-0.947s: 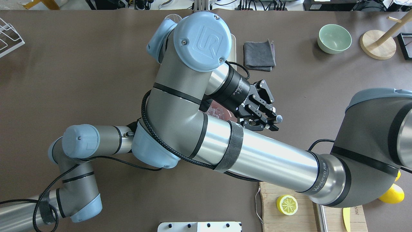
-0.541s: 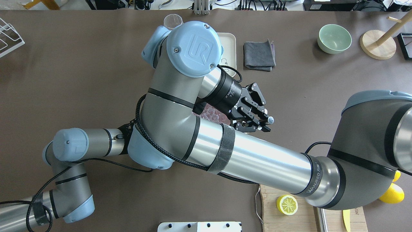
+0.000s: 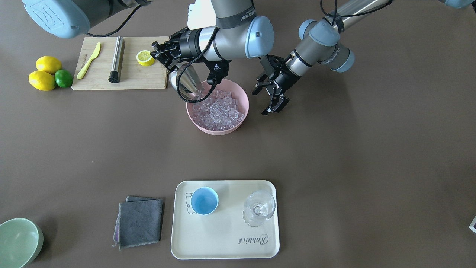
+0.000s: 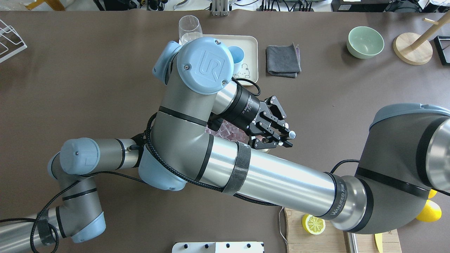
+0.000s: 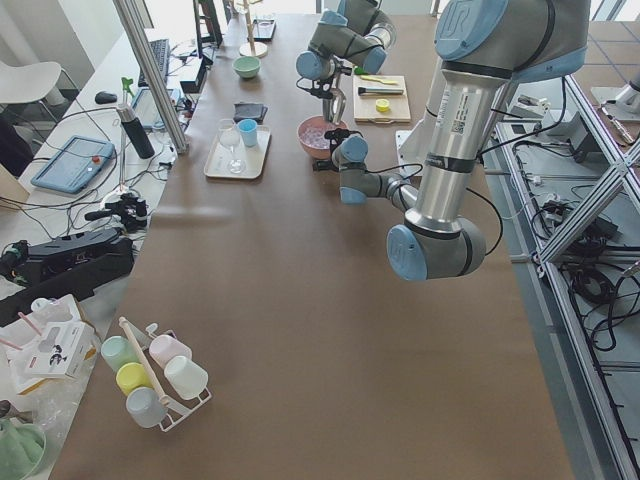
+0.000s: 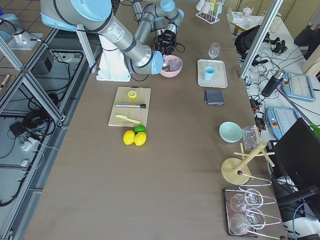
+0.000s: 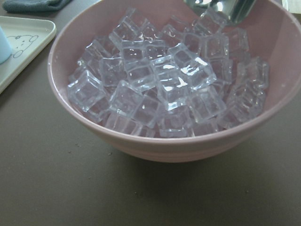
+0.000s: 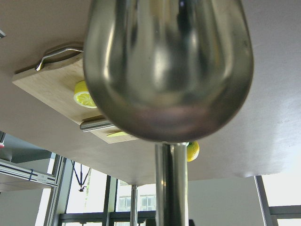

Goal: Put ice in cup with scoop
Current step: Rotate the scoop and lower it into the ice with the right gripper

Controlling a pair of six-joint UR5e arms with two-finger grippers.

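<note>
The pink bowl (image 3: pixel 220 130) is heaped with ice (image 3: pixel 217 109). The right gripper (image 3: pixel 166 56) is clamped on the handle of the scoop (image 3: pixel 187 85), which tilts down over the bowl's rim with its mouth at the cubes. The left gripper (image 3: pixel 266 101) hangs just beside the bowl's opposite side, jaws spread and holding nothing. The cup (image 3: pixel 204 201) stands on a tray (image 3: pixel 223 242), well apart from the bowl on the side away from the robot.

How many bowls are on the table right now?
2: a pink bowl full of ice beside the wooden board, and an empty pale green bowl near the table's edge, past the grey cloth.
</note>
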